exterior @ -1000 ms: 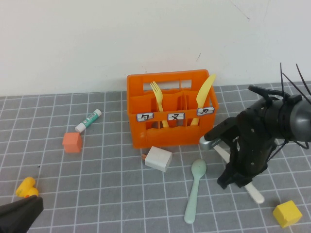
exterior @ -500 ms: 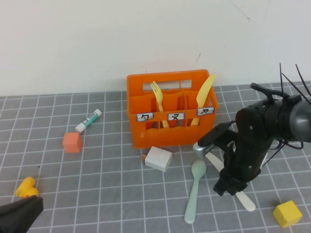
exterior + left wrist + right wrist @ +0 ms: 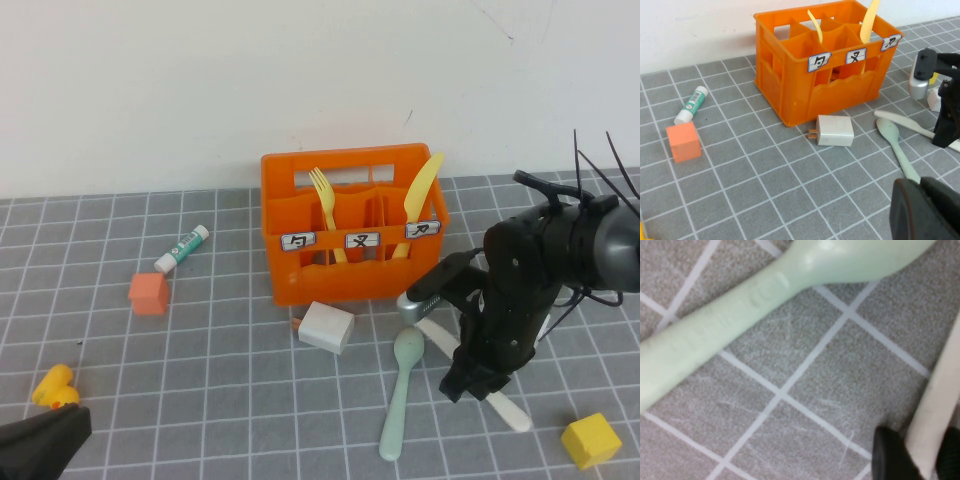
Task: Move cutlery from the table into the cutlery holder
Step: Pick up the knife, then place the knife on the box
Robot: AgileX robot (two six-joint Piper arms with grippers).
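Note:
The orange cutlery holder (image 3: 300, 270) stands at the back of the table (image 3: 220, 390), with a pale yellow fork (image 3: 324, 198) and a pale yellow knife (image 3: 424, 188) upright in it. A mint-green spoon (image 3: 400, 395) lies in front of it. Just right of the spoon lies a cream-white knife (image 3: 512, 412) flat on the tiles. My right gripper (image 3: 472, 381) is down on it, and the right wrist view shows the knife (image 3: 936, 405) between the two black fingers (image 3: 888, 456). My left gripper (image 3: 45, 440) sits at the near left corner, shut and empty (image 3: 920, 189).
A white charger plug (image 3: 326, 326) lies before the holder. A glue stick (image 3: 181, 248) and a small orange cube (image 3: 148, 293) are to the left, and a yellow toy (image 3: 55, 386) is near my left gripper. A yellow cube (image 3: 590, 438) sits at the front right.
My right gripper has shifted left and nearer, and the cream-white knife has slid with it towards the spoon. Its fingers are closing in on the knife. The left arm has not moved.

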